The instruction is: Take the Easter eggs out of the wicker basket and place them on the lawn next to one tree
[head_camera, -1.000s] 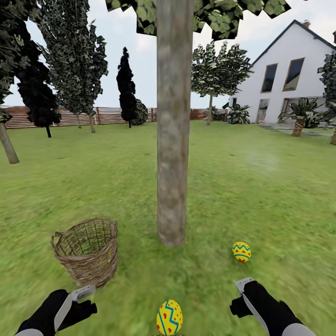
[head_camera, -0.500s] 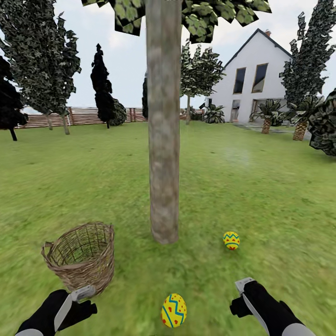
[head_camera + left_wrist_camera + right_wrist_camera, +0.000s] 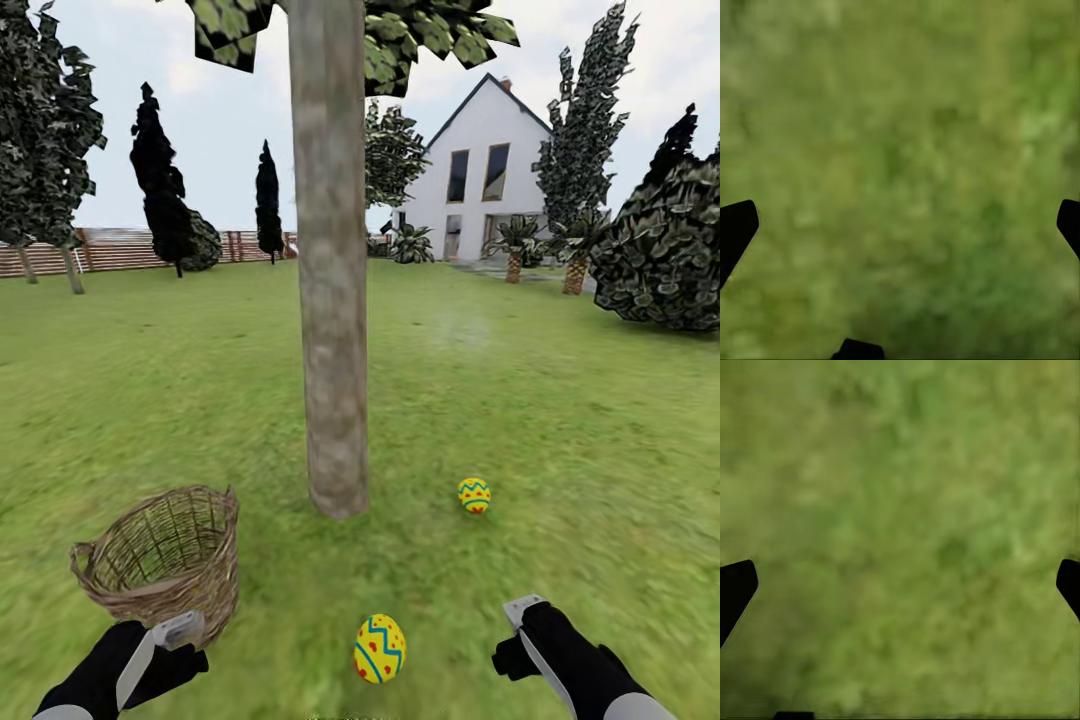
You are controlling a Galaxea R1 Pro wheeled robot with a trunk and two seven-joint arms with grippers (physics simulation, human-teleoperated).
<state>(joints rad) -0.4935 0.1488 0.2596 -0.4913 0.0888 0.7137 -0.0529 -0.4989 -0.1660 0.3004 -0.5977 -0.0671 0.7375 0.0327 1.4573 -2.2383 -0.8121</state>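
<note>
Both arms hang low near the tree (image 3: 333, 300), left gripper (image 3: 900, 225) and right gripper (image 3: 900, 585) spread wide over grass. The basket (image 3: 160, 560) sits left of the trunk; two eggs (image 3: 474, 495) (image 3: 379, 649) lie right of it.

2 Easter eggs (image 3: 474, 495) (image 3: 379, 649) on lawn (image 3: 560, 420) near tree (image 3: 330, 300); wicker basket (image 3: 160, 565) upright.

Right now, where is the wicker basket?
In the head view, the wicker basket stands on the lawn at the lower left, just beyond the left hand and left of the tree trunk.
</note>
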